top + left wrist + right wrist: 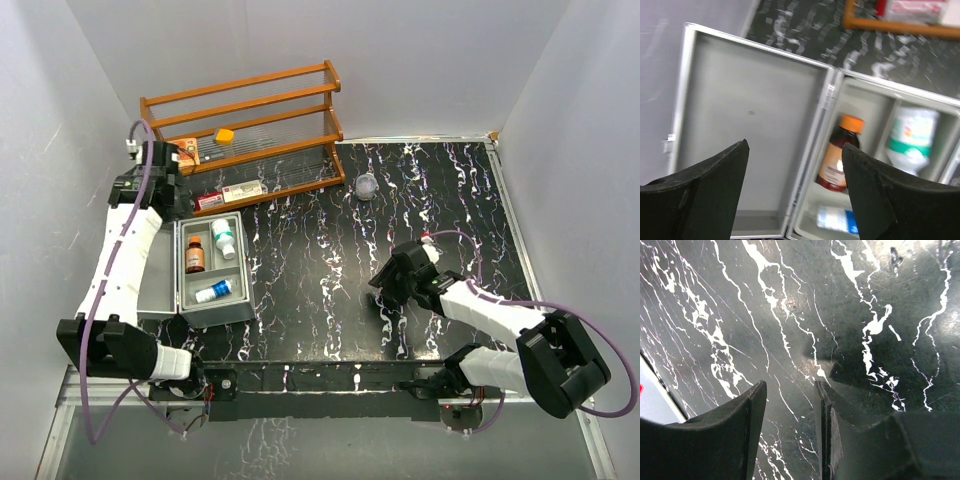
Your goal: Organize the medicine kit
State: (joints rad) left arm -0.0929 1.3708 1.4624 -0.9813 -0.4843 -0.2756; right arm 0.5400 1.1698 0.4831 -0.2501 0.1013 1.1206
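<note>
Medicine kit (218,312) sits tabletop (330,300) left, lid (750,115) open; overhead partly hides lid under arm (120,250), L wrist view shows its inside. L pincer (795,147) wide apart, empty, above kit. R pincer (790,387) narrowly parted, empty, over tabletop.

Black, white-veined marble tabletop (330,300) (glossy under even light) between plain pale walls (420,60) on three sides

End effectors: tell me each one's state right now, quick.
Left end effector: open, holding nothing, over the medicine kit and its raised lid.
Right end effector: open, holding nothing, over the table.
</note>
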